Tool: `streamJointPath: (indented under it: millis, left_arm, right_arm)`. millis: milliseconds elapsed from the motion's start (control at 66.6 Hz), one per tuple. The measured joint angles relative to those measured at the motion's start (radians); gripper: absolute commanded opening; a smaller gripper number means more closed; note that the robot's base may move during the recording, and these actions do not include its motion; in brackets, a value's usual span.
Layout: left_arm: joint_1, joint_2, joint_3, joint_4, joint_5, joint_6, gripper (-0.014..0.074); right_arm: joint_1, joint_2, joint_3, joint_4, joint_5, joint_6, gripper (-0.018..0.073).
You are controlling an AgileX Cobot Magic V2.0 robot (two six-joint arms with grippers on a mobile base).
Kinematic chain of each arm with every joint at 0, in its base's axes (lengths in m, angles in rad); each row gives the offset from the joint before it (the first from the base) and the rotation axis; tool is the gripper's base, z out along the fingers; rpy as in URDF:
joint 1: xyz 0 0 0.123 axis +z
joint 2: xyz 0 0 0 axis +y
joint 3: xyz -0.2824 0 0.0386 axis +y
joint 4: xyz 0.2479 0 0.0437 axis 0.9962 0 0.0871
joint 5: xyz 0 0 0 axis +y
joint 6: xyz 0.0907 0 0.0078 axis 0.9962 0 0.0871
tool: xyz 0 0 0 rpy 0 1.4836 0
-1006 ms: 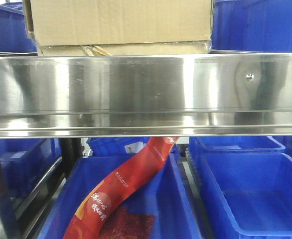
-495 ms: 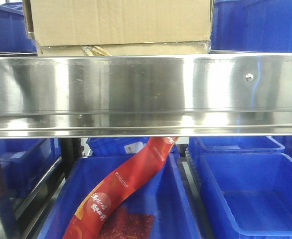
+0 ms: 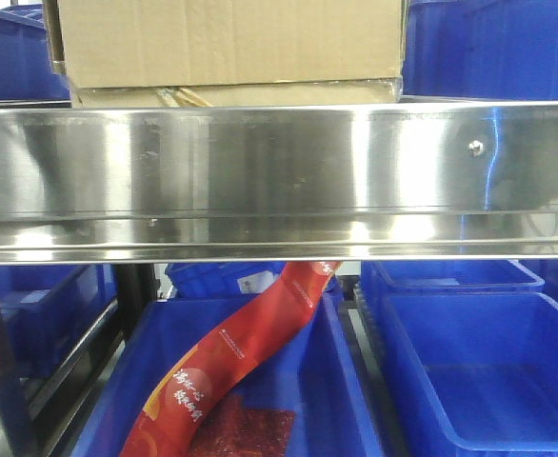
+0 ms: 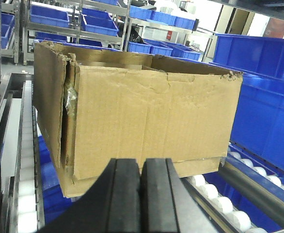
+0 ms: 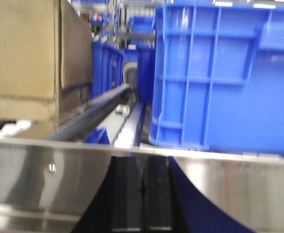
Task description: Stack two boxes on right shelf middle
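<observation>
Stainless-steel shelf (image 3: 279, 171) with mirror-like front lip and screw heads carries a single open cardboard box (image 3: 231, 94) with its flaps folded down outside, blue bins (image 3: 493, 48) beside it on the same level.

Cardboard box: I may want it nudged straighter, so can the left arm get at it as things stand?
Probably yes. In the left wrist view the box sits right ahead of the closed left gripper, with nothing between them; the jaws would need opening to grip it.
</observation>
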Motion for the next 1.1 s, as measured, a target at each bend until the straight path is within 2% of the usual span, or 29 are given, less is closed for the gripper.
streamJointPath:
  millis: [240, 795, 870, 946, 1096]
  left_arm:
    - [0.000, 0.000, 0.000, 0.000, -0.002, 0.000, -0.0111]
    - [0.000, 0.000, 0.005, 0.000, -0.007, 0.000, -0.0111]
    - [0.000, -0.021, 0.029, 0.027, -0.005, 0.000, -0.0111]
    - [0.021, -0.064, 0.087, 0.044, 0.006, 0.011, -0.0111]
    - [0.138, -0.229, 0.270, 0.028, 0.009, 0.140, -0.0111]
  right_arm:
    - [0.000, -0.002, 0.000, 0.000, -0.048, 0.000, -0.0169]
    - [0.000, -0.002, 0.000, 0.000, -0.051, -0.002, -0.0169]
    - [0.000, -0.002, 0.000, 0.000, -0.052, -0.002, -0.0169]
    - [0.000, -0.002, 0.000, 0.000, -0.052, -0.002, -0.0169]
    - [0.000, -0.002, 0.000, 0.000, -0.052, -0.002, -0.0169]
